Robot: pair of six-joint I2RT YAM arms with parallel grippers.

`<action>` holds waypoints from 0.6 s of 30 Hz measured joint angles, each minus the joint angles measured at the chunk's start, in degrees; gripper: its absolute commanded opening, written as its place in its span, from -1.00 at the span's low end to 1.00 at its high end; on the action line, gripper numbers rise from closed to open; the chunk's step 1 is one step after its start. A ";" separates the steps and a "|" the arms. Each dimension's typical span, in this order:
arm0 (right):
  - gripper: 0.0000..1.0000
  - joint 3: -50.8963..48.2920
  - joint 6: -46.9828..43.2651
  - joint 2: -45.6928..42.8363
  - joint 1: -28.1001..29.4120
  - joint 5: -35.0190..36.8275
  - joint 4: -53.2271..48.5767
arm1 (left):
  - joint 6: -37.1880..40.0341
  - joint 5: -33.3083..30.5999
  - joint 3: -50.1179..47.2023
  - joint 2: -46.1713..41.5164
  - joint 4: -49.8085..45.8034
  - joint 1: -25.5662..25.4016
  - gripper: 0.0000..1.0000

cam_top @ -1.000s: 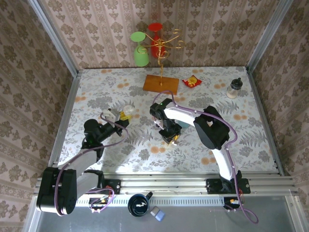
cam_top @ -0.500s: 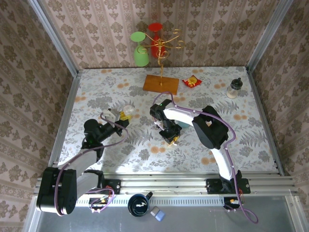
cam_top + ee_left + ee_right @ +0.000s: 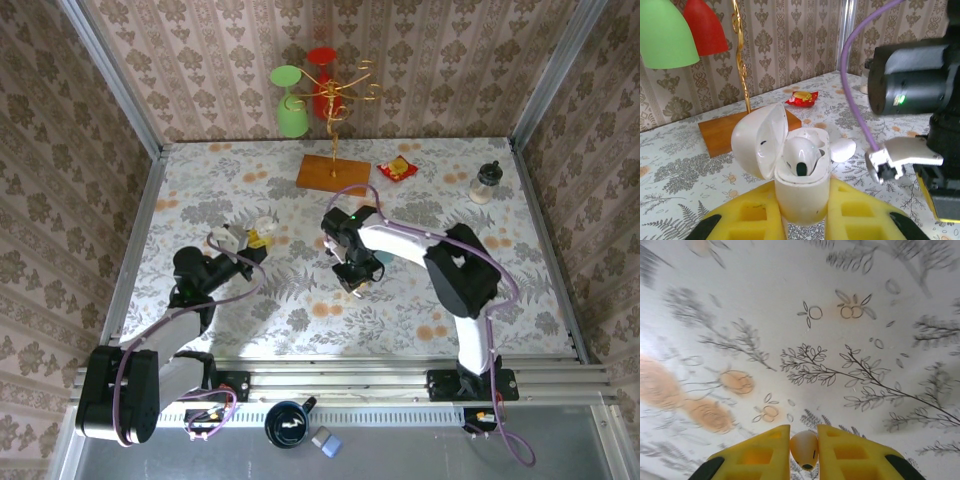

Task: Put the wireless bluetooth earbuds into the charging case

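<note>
My left gripper (image 3: 803, 205) is shut on the white charging case (image 3: 805, 177), held upright with its lid (image 3: 757, 147) swung open to the left. One white earbud (image 3: 800, 155) sits in the case. In the top view the left gripper (image 3: 257, 240) is left of centre. My right gripper (image 3: 804, 432) is shut on a second white earbud (image 3: 804, 450), pinched between the yellow fingers (image 3: 762, 450) above the floral table. In the top view the right gripper (image 3: 358, 280) hangs at mid-table, right of the case (image 3: 262, 228) and apart from it.
A mug tree with green and red cups stands on a wooden base (image 3: 333, 172) at the back. A red snack packet (image 3: 397, 169) and a small jar (image 3: 485, 182) lie back right. A teal object (image 3: 383, 258) sits beside the right wrist. A small white rounded piece (image 3: 842, 150) lies behind the case.
The right arm's elbow has swung to the right and its gripper has edged slightly up the table with the earbud. The left arm and case have stayed put.
</note>
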 measured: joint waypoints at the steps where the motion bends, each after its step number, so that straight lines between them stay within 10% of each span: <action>1: -0.61 -1.49 0.44 -2.27 -0.39 -0.92 2.49 | -0.22 0.00 0.00 0.15 0.44 -0.07 -0.92; 18: -0.66 -22.34 9.92 -30.80 -3.89 -14.10 55.34 | -2.47 0.66 6.25 12.92 7.17 -9.92 -0.96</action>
